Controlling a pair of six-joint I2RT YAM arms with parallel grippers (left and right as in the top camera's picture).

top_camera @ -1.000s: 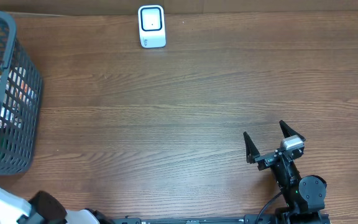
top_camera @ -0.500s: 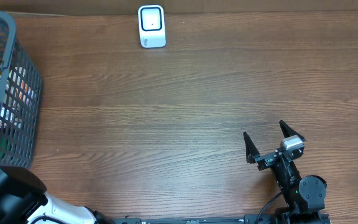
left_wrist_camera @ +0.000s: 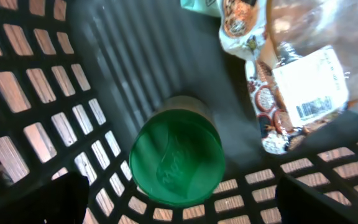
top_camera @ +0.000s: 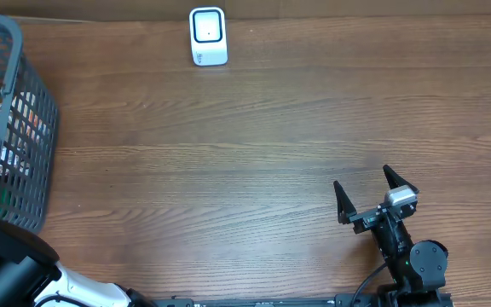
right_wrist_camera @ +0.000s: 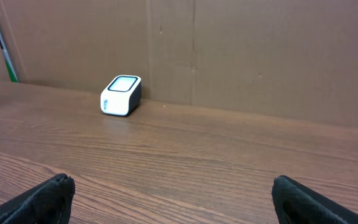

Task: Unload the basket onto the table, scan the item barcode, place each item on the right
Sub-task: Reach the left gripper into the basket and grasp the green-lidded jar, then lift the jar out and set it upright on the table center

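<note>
The white barcode scanner stands at the far edge of the table, and the right wrist view shows this scanner against the cardboard wall. The items lie in a dark grey basket at the left. My left gripper is open above the basket's inside, over a green-lidded can. A clear snack bag with a white barcode label lies beside the can. Near the front right, my right gripper is open and holds nothing.
The left arm reaches in from the front left corner, over the basket's near wall. More packets fill the basket. A brown cardboard wall backs the table.
The left arm has come down at the front left corner and now reaches over the basket. The right arm has not moved.
</note>
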